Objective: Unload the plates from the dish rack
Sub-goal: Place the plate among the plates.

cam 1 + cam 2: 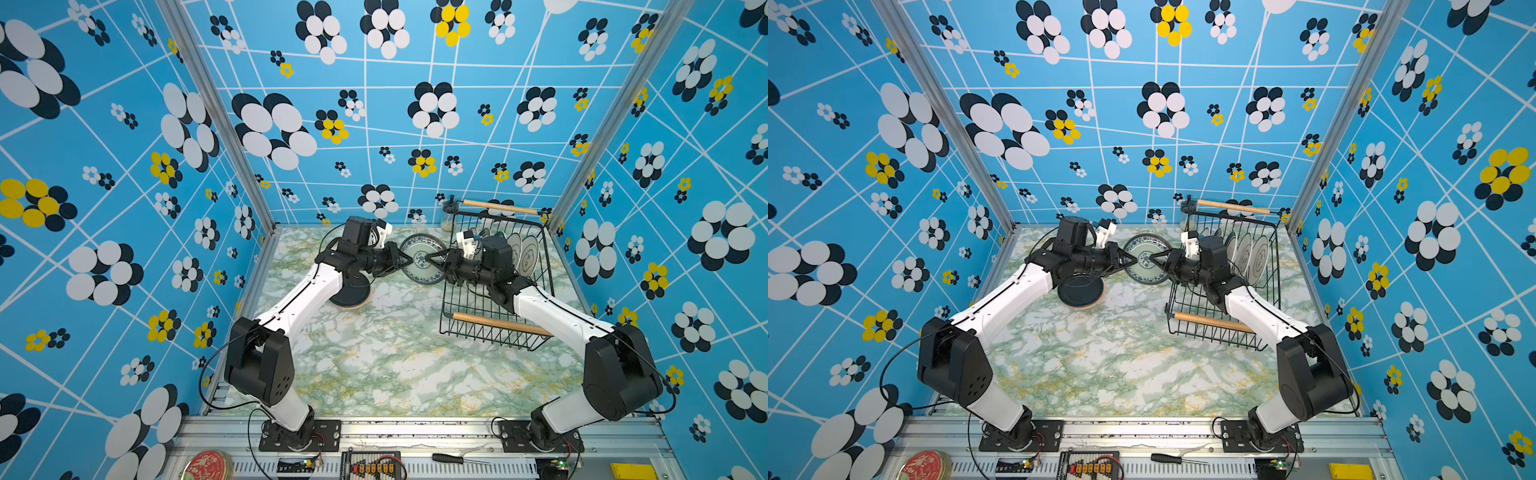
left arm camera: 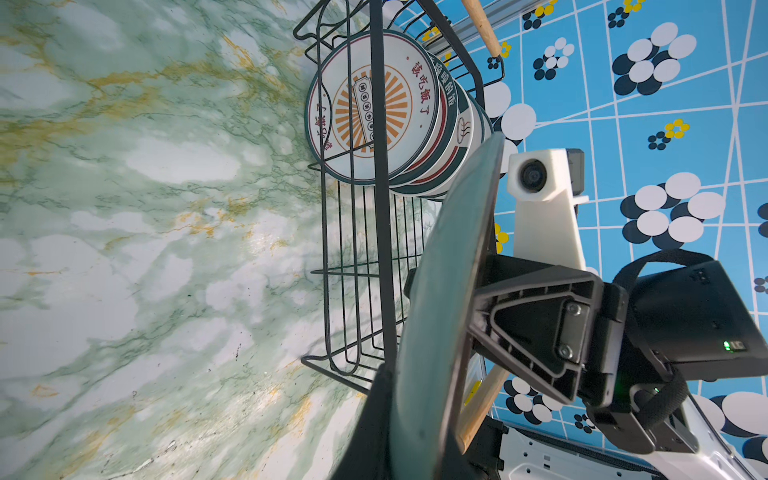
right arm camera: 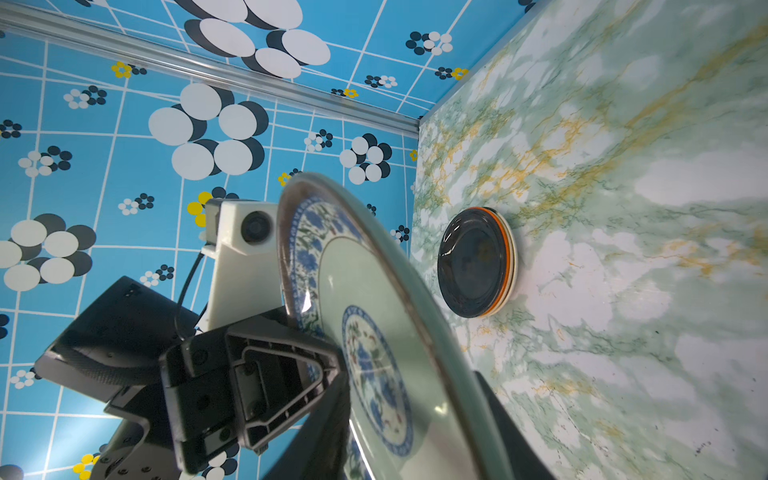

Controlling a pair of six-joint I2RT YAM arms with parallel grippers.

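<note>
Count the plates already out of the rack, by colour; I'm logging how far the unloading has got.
Blue-patterned plate, lifted off the table: 1
Black plate: 1
Orange plate, under the black one: 1
Cream plate, lowest: 1
Total: 4

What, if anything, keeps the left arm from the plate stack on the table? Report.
Likely nothing, so yes: the stack lies just below its forearm. But the left tool is shut on the blue-patterned plate, so it could only set that down there.
</note>
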